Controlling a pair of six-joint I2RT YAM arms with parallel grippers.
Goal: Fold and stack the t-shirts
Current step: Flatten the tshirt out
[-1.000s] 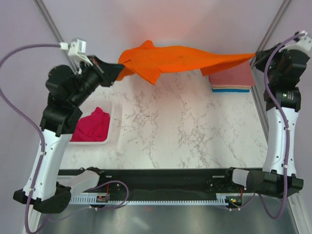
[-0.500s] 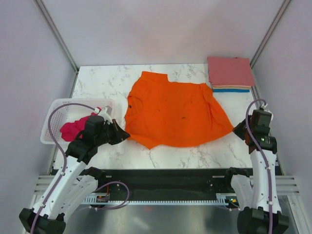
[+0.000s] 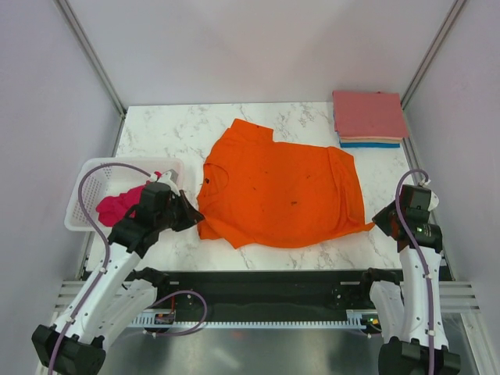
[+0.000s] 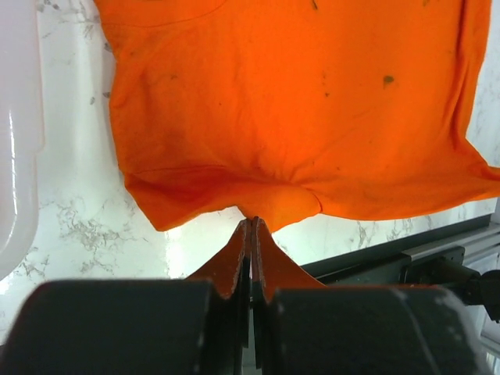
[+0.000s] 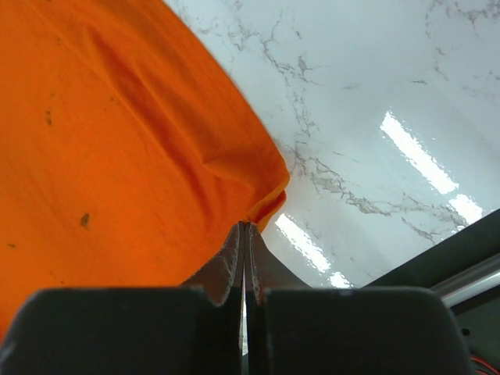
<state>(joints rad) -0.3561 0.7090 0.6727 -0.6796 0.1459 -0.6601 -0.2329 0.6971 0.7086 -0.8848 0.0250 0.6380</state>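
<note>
Marble table (image 3: 172, 125), lilac walls (image 3: 234, 47) | orange t-shirt (image 3: 281, 191) flat | left fingers (image 4: 233, 267), right fingers (image 5: 225, 272) pinching its corners

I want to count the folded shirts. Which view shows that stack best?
Top external: the folded stack lies whole at the far right, pink over peach and blue edges. Neither wrist view shows it; both frame the orange t-shirt.

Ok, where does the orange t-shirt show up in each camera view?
Top external: the orange t-shirt lies spread flat mid-table, between the arms.
Left wrist: the shirt fills the upper frame, near hem at the shut left gripper.
Right wrist: the shirt fills the left side, corner at the shut right gripper.
Shared landmark: the white marble table under it.
</note>
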